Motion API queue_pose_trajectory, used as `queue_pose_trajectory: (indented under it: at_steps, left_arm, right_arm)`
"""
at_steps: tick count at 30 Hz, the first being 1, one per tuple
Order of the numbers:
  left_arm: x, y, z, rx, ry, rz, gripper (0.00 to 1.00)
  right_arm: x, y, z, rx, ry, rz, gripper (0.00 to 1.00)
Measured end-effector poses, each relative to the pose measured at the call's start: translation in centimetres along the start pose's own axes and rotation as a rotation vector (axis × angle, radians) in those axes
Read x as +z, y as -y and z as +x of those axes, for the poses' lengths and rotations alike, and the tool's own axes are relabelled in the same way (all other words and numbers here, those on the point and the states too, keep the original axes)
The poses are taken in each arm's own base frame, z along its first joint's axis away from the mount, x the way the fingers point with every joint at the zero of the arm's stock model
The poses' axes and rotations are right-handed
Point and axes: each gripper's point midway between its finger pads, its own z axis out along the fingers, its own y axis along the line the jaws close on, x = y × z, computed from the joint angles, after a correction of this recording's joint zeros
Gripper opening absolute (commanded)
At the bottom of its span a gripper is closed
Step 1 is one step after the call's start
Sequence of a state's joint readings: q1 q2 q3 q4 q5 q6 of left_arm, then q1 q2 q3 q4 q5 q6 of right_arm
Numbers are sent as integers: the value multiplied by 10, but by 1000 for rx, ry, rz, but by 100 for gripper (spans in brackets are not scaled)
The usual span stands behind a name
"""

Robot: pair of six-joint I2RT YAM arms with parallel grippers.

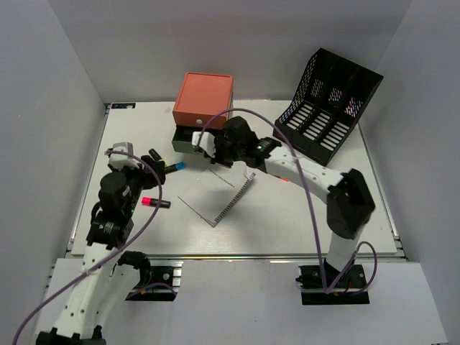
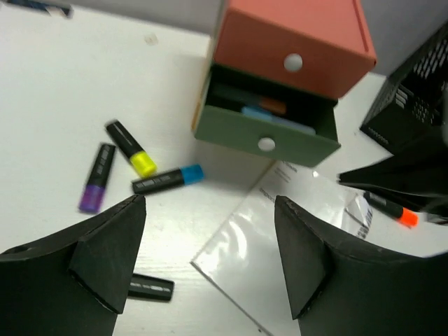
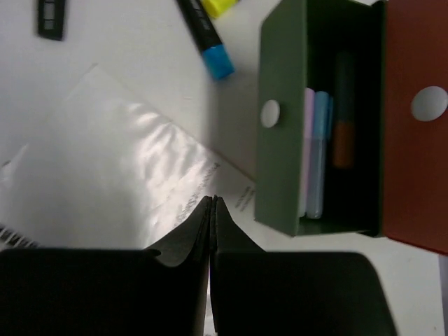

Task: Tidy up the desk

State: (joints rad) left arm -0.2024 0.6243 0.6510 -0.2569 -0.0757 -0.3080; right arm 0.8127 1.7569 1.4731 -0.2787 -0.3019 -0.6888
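While closed, right hand (image 3: 212, 204) above desk (image 3: 105, 49).

Orange drawer box (image 1: 203, 100), green drawer (image 2: 266, 138) open holding pens, black mesh rack (image 1: 329, 108), blue highlighter (image 2: 168, 180), perhaps a spiral notebook (image 1: 218, 194)

Top cam: high at the near edge, looking down — whole surface (image 1: 273, 223) in frame. Both wrist cams sit close, sharing the open green drawer (image 2: 238, 133).
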Motion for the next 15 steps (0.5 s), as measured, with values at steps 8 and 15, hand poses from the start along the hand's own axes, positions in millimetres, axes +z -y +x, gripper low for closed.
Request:
queue_pose_trajectory:
  at_steps: [8, 15]
  left_arm:
    - [-15, -7, -23, 37, 110, -33, 86]
    - [-19, -9, -27, 49, 128, -40, 87]
  right_arm:
    - [62, 35, 31, 9, -189, 180, 0]
    - [74, 54, 46, -1, -282, 327, 0]
